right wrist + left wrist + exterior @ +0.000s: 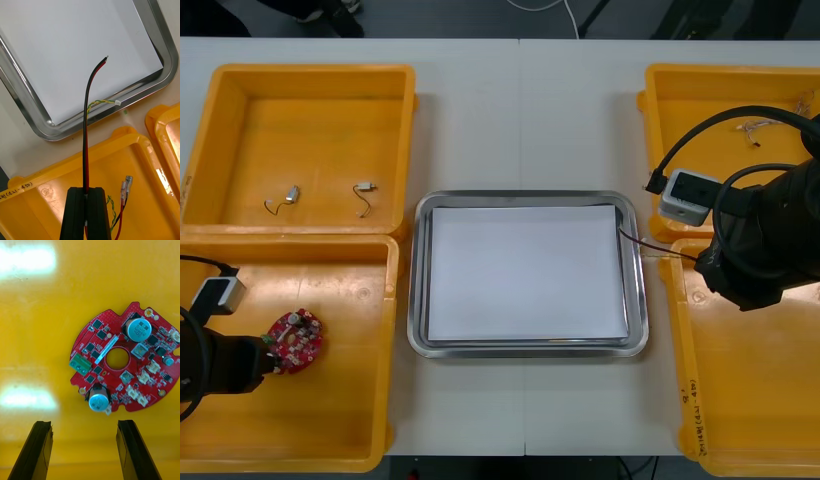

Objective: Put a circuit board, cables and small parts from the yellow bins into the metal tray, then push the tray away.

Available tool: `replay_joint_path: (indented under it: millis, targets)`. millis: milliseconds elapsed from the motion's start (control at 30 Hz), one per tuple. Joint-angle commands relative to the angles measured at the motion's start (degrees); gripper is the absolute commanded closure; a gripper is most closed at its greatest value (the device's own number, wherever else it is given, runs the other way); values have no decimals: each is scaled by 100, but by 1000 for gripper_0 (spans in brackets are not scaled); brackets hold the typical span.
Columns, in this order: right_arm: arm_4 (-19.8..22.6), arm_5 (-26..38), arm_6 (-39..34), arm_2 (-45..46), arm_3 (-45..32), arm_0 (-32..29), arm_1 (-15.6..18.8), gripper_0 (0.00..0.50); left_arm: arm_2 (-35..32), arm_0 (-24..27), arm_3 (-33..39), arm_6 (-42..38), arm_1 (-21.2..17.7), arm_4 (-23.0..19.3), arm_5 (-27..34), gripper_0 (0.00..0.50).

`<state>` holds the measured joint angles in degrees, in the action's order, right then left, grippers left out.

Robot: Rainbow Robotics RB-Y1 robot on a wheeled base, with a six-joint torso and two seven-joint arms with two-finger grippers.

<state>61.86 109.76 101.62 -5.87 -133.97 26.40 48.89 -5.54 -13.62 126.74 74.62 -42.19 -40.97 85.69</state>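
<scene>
1. The metal tray (418,290), white inside and bare, sits at the centre of the frame between the yellow bins (320,440). Every item goes here, so each is best released over the white middle, not the rim.
2. The right gripper (86,192) hangs at the right of the frame, over the lower right bin (750,400) near the tray. It is clamped on a black and red cable (85,131) whose free end reaches past the tray's right rim onto the white. Carrying it further toward the centre and lowering it before letting go would likely stop the tail draping over the rim.
3. The left gripper (83,425) is at the lower left of the frame, inside the lower left bin (330,300). Its fingers are spread with nothing between them. The round red circuit board (295,340) lies flat just beyond the fingertips. A flat board offers little edge, so a square, centred descent seems wise.
4. Two small metal parts (290,195) lie apart in the upper left bin (320,110).
5. The table (520,120) is light and smooth, with a seam running down its middle. A strip of dark floor (440,15) crosses the top of the frame.
</scene>
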Motion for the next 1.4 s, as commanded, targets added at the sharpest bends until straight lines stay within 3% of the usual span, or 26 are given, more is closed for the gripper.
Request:
replay_joint_path:
  millis: [33, 467, 1133, 1400]
  targets:
    - [46, 24, -256, -46, -138, 173, -55, 500, -351, 325, 342, 492, 27, -166, 458, 0]
    - [46, 24, -256, -46, -138, 164, -55, 500, -659, 1151, 333, 158, 36, -315, 1372, 0]
    - [46, 24, -283, -46, -138, 164, -55, 500, -659, 1898, 228, -1934, 115, -394, 2013, 0]
    - [63, 24, -283, -46, -138, 173, -55, 500, -659, 2276, -387, -2452, 291, -385, 2031, 0]
